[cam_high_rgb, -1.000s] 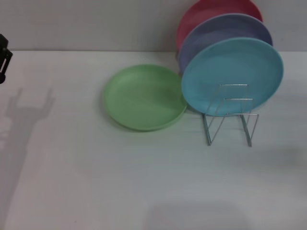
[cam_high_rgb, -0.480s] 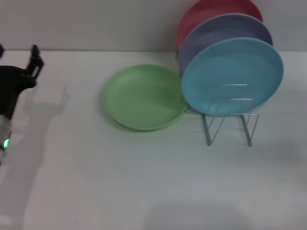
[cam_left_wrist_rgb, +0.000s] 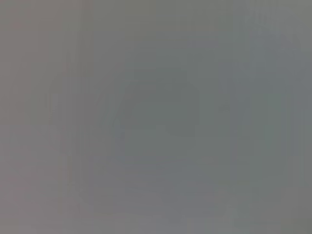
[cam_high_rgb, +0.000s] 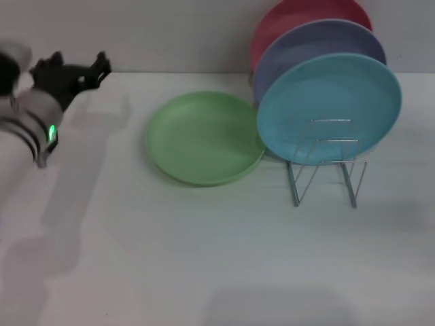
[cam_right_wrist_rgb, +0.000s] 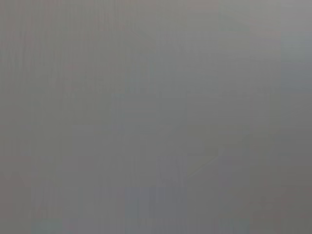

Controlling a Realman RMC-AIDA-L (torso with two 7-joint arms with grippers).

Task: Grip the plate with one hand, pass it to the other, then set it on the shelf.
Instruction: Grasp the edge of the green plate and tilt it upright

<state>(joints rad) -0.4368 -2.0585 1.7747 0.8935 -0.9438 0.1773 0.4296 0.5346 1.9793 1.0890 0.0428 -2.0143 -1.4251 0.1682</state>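
The green plate [cam_high_rgb: 204, 138] lies flat on the table [cam_high_rgb: 204, 258], just left of the shelf [cam_high_rgb: 325, 163]. The left gripper [cam_high_rgb: 95, 68] hangs far left of it, fingers apart and holding nothing.

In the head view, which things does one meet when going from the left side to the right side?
left gripper → green plate lying flat on the table → sky-blue plate standing in the wire shelf.
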